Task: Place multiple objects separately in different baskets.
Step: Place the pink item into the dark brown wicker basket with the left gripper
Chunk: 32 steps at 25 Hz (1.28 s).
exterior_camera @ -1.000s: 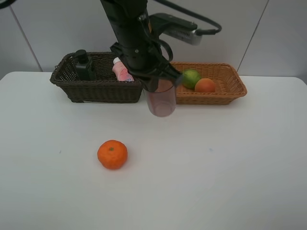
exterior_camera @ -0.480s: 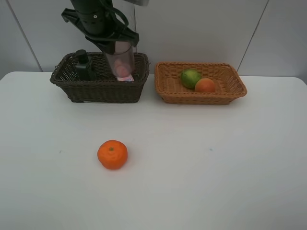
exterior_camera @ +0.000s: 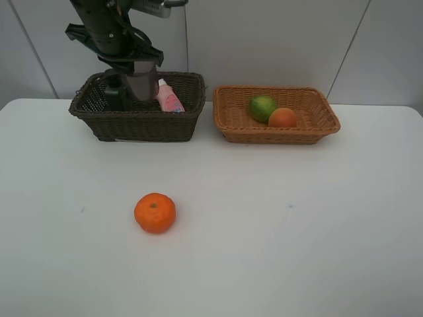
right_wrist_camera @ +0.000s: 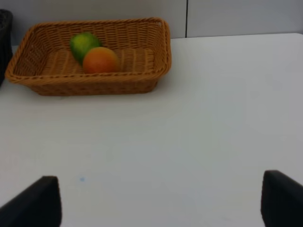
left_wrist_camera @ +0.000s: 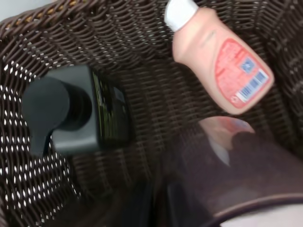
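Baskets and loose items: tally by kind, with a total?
Baskets: 2 (dark brown basket, light tan basket)
Fruit: 3 (mandarin, green fruit, peach)
Bottles: 2 (dark pump bottle, pink bottle)
Cups: 1 (purplish cup)
Total: 8

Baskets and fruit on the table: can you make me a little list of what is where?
dark brown basket: holds pump bottle and pink bottle
tan basket: holds green fruit and peach, side by side
mandarin: alone on the white table, in no basket
cup: held by left gripper, partly inside the dark brown basket, between the two bottles
right gripper: open, empty, above bare table
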Available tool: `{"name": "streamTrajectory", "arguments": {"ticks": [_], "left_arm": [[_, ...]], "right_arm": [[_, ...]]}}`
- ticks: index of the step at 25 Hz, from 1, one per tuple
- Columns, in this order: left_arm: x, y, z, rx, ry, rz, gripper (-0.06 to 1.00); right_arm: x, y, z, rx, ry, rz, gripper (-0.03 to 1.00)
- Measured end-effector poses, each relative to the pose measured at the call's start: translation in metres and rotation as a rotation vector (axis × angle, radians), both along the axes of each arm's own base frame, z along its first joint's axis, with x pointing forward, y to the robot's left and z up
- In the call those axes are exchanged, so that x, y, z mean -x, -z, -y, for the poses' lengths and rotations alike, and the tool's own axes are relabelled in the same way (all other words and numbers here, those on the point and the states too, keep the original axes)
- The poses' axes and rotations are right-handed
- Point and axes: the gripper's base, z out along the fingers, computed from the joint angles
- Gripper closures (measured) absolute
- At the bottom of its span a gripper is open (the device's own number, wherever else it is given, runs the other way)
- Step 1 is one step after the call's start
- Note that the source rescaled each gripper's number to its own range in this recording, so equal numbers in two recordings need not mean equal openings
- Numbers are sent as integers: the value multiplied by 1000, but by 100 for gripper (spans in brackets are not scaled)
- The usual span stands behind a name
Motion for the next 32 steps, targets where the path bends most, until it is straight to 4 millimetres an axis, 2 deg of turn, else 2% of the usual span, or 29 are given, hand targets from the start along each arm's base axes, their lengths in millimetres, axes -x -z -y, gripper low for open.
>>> {"name": "streamTrajectory", "arguments": {"ticks": [5,10,18,20,22,27,29,32], "left_arm": [[-12,26,-4,-18,1,-17,94],[-25,49,-17,-28,-14,-21,94],[-33,55,-16,17,-1,24,94],[-33,56,-15,29,-8,16,90],[-32,57,-15,33,-10,12,77],[-32,58,-15,35,-12,8,22],[-32,59,-15,33,-15,2,9],[-28,59,-13,23,-20,-26,4]], "right_arm": [[0,0,0,0,0,0,18],[0,0,0,0,0,0,18],[0,0,0,0,0,0,18],[0,0,0,0,0,0,18],[0,0,0,0,0,0,18],[0,0,0,0,0,0,18],[0,0,0,0,0,0,18],[0,0,0,0,0,0,18]]}}
